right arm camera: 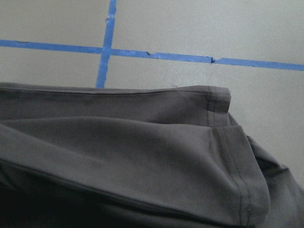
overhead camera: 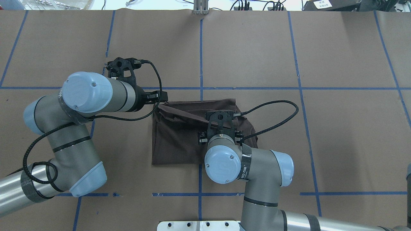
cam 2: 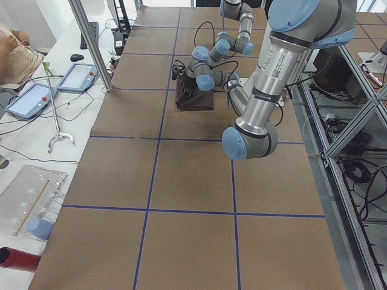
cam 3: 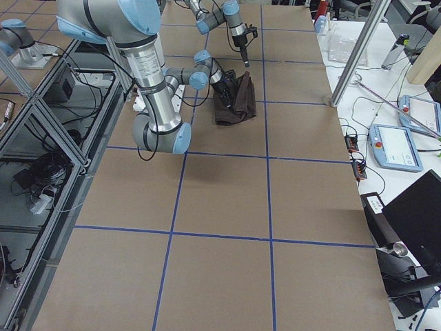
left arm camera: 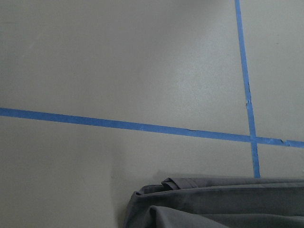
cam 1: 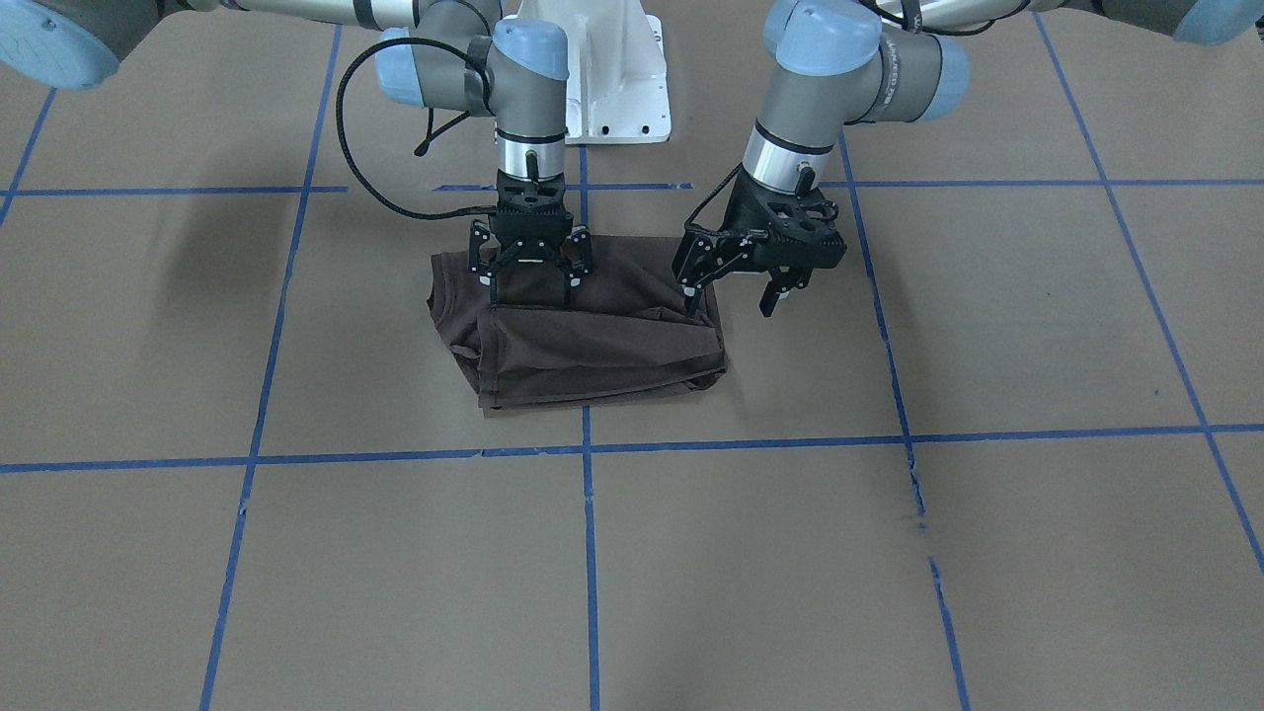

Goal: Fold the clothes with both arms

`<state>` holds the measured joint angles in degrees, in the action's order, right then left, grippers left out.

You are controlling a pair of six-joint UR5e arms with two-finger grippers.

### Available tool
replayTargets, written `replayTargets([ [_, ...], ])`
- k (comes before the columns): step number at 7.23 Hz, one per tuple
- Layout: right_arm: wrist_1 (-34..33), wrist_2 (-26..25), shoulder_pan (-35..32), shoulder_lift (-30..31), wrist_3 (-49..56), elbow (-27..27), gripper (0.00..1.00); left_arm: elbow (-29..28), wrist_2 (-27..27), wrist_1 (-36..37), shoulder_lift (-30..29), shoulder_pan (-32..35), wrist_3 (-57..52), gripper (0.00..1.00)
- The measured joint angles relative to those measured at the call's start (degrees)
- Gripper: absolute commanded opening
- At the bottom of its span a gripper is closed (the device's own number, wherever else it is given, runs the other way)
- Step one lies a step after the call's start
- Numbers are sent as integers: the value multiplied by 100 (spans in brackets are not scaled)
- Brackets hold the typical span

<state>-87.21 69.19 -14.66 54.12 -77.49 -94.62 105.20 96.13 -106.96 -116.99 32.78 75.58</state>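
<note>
The dark brown T-shirt [cam 1: 583, 346] lies folded into a compact rectangle on the brown paper near the robot's base, with a hemmed flap across its top. My left gripper [cam 1: 729, 311] is open at the shirt's edge on that view's right, both fingers raised clear of the cloth. My right gripper [cam 1: 531, 296] hangs at a slant, open, fingers spread over the shirt's rear part with nothing pinched. The left wrist view shows a folded corner of the shirt [left arm camera: 213, 204]. A hemmed fold [right arm camera: 118, 156] fills the right wrist view. In the overhead view the right gripper shows over the shirt.
Blue tape lines [cam 1: 590, 553] divide the brown paper table into squares. The white base pedestal [cam 1: 612, 89] stands just behind the shirt. Tablets [cam 2: 78, 75] and a metal pole [cam 2: 91, 42] sit on the side bench, where a person's sleeve [cam 2: 12, 54] shows.
</note>
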Motion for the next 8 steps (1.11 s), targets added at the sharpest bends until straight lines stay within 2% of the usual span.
replayTargets([
  [3, 15, -12, -282, -90, 47, 269, 100, 73, 8, 0, 3, 0, 0, 100],
  [6, 60, 48, -974, -498, 245, 1057, 100, 239, 22, 13, 49, 0, 14, 100],
  [8, 248, 346, -1538, -928, 455, 1707, 100, 254, 21, 17, 67, -11, 26, 100],
])
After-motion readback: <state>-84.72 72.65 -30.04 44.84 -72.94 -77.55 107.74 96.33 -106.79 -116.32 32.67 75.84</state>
